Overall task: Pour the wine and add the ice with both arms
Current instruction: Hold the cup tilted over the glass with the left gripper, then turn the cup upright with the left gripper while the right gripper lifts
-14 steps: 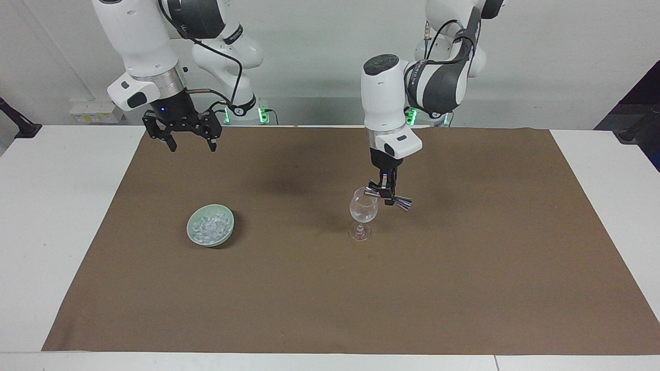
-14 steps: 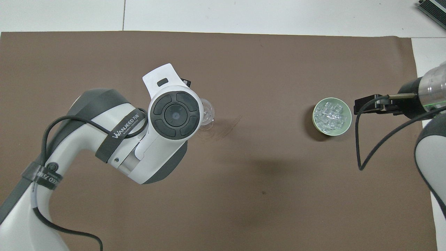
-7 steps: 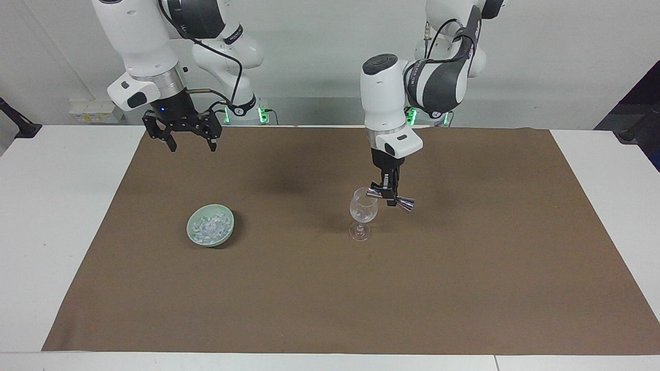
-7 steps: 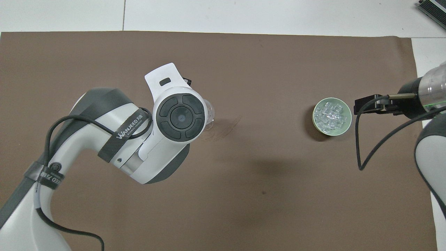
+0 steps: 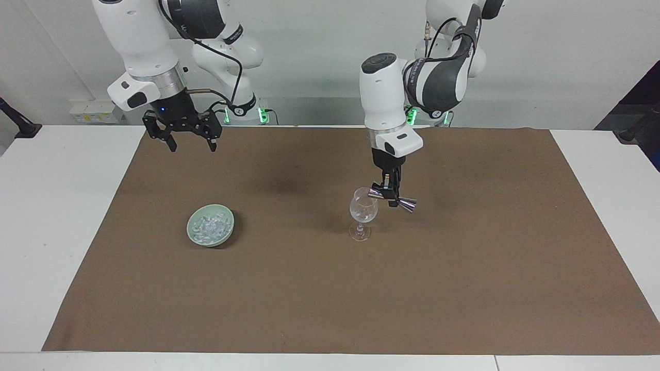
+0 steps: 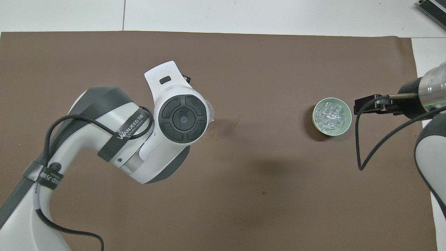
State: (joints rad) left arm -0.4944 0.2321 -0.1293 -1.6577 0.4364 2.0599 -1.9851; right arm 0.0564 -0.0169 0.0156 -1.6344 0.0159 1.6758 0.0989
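Facing view
- Table (image 5: pixel 51 216): white, covered across the middle by a brown mat (image 5: pixel 361 288)
- Bowl (image 5: pixel 210 225): pale green, on the mat toward the right arm's end, filled with a heap of ice (image 5: pixel 209 226), small clear chunks
- Glass (image 5: pixel 363 214): clear, stemmed, upright on the mat near the middle, well apart from the bowl
- Left gripper (image 5: pixel 391 198): pointing down, just beside the glass at rim height, fingers clamped tight around the waist of a shiny metal measuring cup (image 5: pixel 393 199), hourglass-shaped, lying tilted on its side with one end at the glass rim and the other end lower, away from the glass
- Right gripper (image 5: pixel 182 139): in the air over the mat's edge nearest the robots, above and well apart from the bowl, jaws spread wide, holding nothing, waiting

Overhead view
- Left arm (image 6: pixel 139 139): wrist covering its gripper, the measuring cup and most of the glass (image 6: pixel 209 115), only a sliver of rim showing
- Bowl (image 6: pixel 345 120): ice (image 6: pixel 330 115) inside
- Right gripper (image 6: pixel 364 104): dark body just beside the bowl as seen from above, fingers not made out here
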